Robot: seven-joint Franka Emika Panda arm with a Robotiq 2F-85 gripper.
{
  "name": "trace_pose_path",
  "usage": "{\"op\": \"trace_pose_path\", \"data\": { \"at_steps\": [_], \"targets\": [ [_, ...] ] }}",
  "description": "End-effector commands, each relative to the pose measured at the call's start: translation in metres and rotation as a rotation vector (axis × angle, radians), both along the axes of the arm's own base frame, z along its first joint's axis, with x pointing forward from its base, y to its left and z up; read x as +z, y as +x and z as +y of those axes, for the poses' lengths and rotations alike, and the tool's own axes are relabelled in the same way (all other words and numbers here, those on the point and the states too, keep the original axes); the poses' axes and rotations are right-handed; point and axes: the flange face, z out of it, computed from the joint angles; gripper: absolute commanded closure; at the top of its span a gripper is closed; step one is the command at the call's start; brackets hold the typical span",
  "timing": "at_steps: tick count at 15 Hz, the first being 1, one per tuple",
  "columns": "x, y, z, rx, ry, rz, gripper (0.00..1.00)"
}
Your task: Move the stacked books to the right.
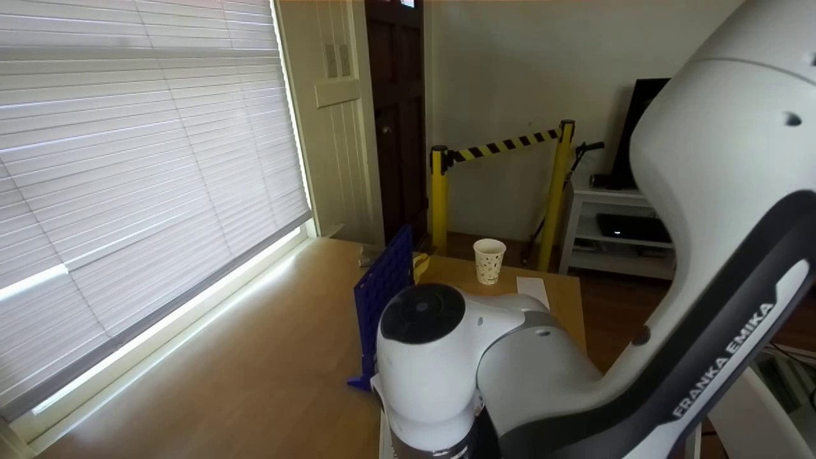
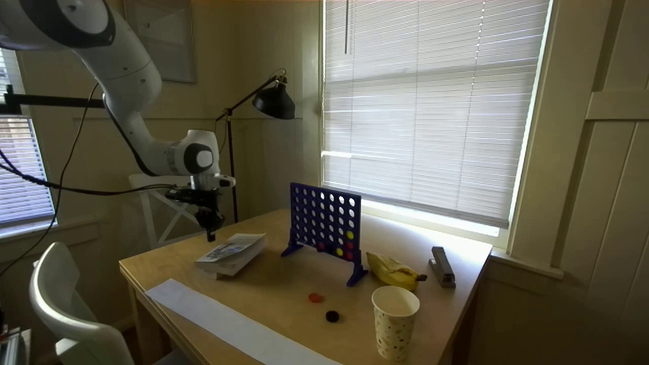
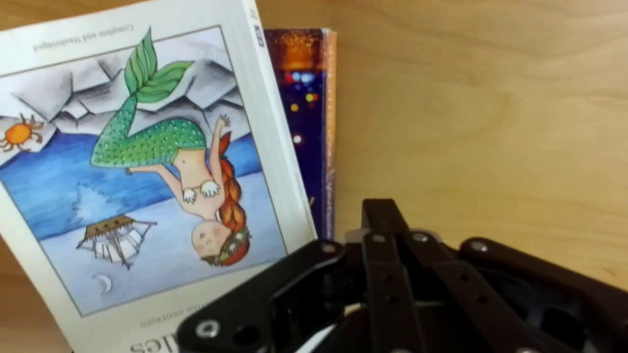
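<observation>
The stacked books (image 2: pixel 234 253) lie on the table in an exterior view. In the wrist view the top book (image 3: pixel 147 127) has a white-bordered cover with a mermaid picture in blue and green. A darker book with an orange spine (image 3: pixel 314 147) sticks out under its right edge. My gripper (image 3: pixel 385 215) is shut with its fingertips together and nothing between them. It appears beside the spine side of the stack in the wrist view. In an exterior view my gripper (image 2: pixel 210 235) points down above the stack's far left edge. Contact with the books is not visible.
An upright blue rack (image 2: pixel 324 223) stands beside the books. A banana (image 2: pixel 393 271), a stapler (image 2: pixel 442 267), a paper cup (image 2: pixel 395 324), a red disc (image 2: pixel 315 297) and a black disc (image 2: pixel 332 316) are on the table (image 1: pixel 255 363). A white paper strip (image 2: pixel 228 322) lies along the near edge.
</observation>
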Motion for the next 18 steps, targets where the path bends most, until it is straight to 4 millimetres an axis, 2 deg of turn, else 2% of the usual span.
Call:
{"op": "trace_pose_path", "data": {
  "at_steps": [1,2,4,8,13,14,15,17,18],
  "targets": [
    [0.077,-0.023,-0.014,-0.017,0.055,-0.033,1.00],
    [0.095,-0.026,-0.020,-0.032,0.036,-0.049,0.74],
    [0.137,-0.032,-0.038,-0.058,0.004,-0.081,0.67],
    [0.216,-0.061,-0.076,-0.108,-0.035,-0.075,0.39],
    [0.299,-0.100,-0.120,-0.164,-0.094,-0.142,0.04],
    [0.281,-0.079,-0.101,-0.132,-0.053,-0.101,0.01],
    [0.293,-0.085,-0.105,-0.138,-0.053,-0.117,0.15],
    [0.295,-0.086,-0.104,-0.135,-0.054,-0.122,0.01],
    [0.290,-0.085,-0.101,-0.131,-0.058,-0.114,0.00]
  ]
}}
